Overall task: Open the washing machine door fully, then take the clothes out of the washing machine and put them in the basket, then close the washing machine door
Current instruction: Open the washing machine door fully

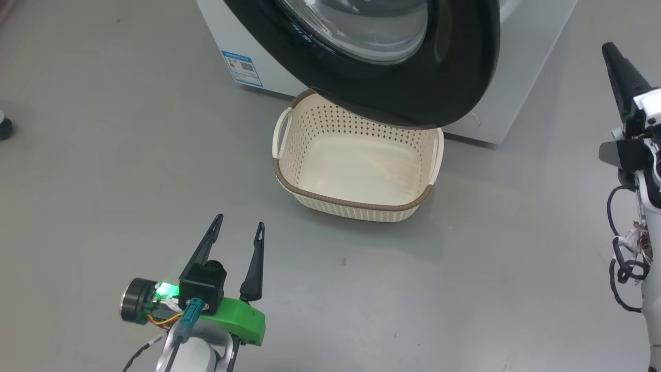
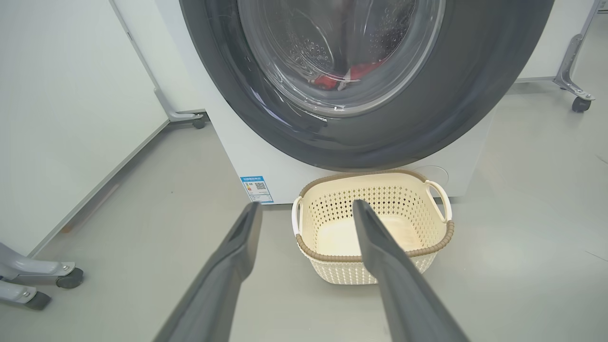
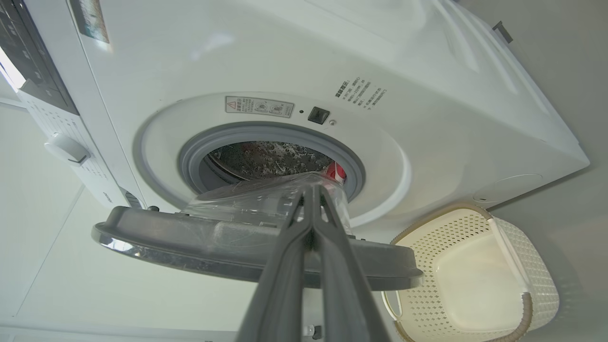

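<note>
The washer [image 1: 516, 77] stands on the grey floor [image 1: 103, 155] with a blue sticker [image 1: 241, 67] low on its front, near the left front corner. The door [image 1: 439, 77] is swung partly out from the front, not shut against it and not fully back; in the right wrist view it [image 3: 190, 237] is seen edge-on, its glass bowl facing the round opening with the grey gasket [image 3: 199, 142] and the steel drum [image 3: 256, 154] behind. The clothes [image 3: 335, 171] lie inside the drum, a patch of red and white at the gasket's edge; from the left wrist they [image 2: 365, 71] show as red cloth through the door's glass. The basket [image 1: 320, 124] sits on the floor just before the washer's front, nearer its right front corner, with nothing in it, and the door's black ring overhangs its far rim. The left gripper [image 1: 240, 222] hangs above the floor well short of the basket's near left corner, its fingers spread wide and holding nothing, aimed at the basket [image 2: 380, 199] and the door [image 2: 475, 95]. The right gripper [image 1: 614, 57] is raised off the washer's right front corner, fingers pressed together with nothing between them; seen from its own wrist the tips [image 3: 311, 187] lie over the door's glass bowl, and whether they touch it I cannot tell.
</note>
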You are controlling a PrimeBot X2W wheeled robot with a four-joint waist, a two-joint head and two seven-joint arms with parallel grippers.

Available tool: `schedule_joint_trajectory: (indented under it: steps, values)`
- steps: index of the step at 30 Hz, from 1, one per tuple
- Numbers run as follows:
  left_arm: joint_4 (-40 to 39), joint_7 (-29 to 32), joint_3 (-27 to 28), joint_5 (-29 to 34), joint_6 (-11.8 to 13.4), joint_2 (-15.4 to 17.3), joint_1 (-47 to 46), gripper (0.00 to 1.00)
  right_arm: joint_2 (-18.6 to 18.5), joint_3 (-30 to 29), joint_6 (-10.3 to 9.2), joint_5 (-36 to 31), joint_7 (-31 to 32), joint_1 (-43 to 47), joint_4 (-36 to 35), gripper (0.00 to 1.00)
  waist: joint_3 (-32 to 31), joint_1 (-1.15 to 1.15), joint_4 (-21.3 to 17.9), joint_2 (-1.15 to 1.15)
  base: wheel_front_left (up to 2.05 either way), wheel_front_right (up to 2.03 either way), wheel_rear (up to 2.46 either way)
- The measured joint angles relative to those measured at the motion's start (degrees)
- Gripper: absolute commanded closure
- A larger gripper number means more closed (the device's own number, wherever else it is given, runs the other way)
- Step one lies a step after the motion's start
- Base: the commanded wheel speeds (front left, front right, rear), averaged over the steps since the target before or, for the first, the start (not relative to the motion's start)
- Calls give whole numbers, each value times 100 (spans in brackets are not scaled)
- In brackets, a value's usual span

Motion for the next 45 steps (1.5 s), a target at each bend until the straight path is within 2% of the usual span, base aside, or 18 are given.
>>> schedule_joint_trajectory:
  steps: [14, 33, 45]
  values:
    - [-45, 0, -67, -99, 0, -1, -42, 0, -121, 130, -296, 331, 878, -1042, 471, 100, 277, 0, 262, 0, 0, 0, 0]
    - [-127, 0, -224, -258, 0, -3, -188, 0, -122, 346, -350, 475, 1510, -1732, 1155, 100, 581, 0, 565, 0, 0, 0, 0]
    - [-122, 0, -197, -265, 0, -5, -205, 0, -98, 472, -352, 528, 1830, -1805, 1508, 100, 608, 1, 654, 0, 0, 0, 0]
